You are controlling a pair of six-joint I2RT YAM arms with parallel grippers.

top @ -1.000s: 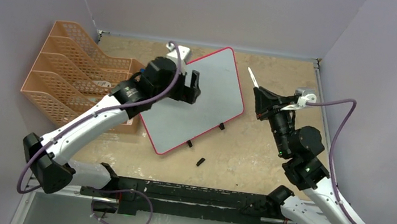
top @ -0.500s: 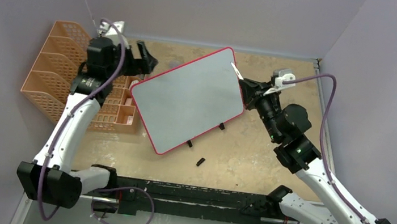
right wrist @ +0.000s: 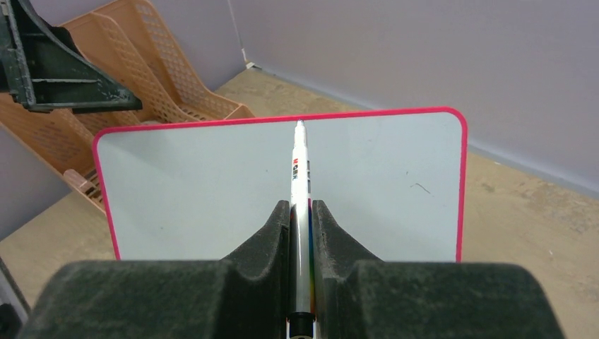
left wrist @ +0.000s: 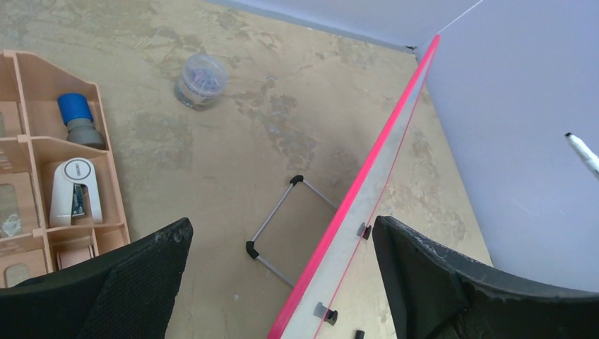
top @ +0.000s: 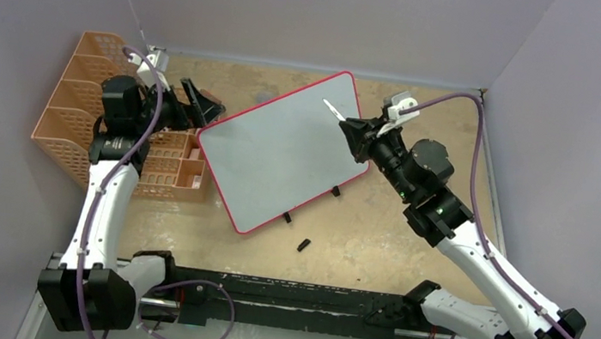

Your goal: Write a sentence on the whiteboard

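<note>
The whiteboard (top: 281,158), pale with a thin red frame, stands tilted at mid-table. No sentence is in view on it; its face (right wrist: 212,191) shows only a tiny dark mark near the right side. My right gripper (top: 353,133) is shut on a white marker (right wrist: 300,176), whose tip points at the board's upper middle. My left gripper (top: 201,105) stands open at the board's upper left corner. In the left wrist view the board's pink edge (left wrist: 367,191) runs between the fingers of that gripper (left wrist: 282,226), nearer the right one, without touching.
An orange mesh file rack (top: 105,111) stands at the left. Beside it, a tan organiser (left wrist: 106,183) holds a stapler (left wrist: 74,194) and a blue-topped item (left wrist: 74,113). A clear jar (left wrist: 201,78) sits behind the board. A small black cap (top: 303,244) lies in front.
My left arm swung off the board's face to its left corner and its gripper opened wide. My right gripper carried the marker leftward, over the board's upper right part.
</note>
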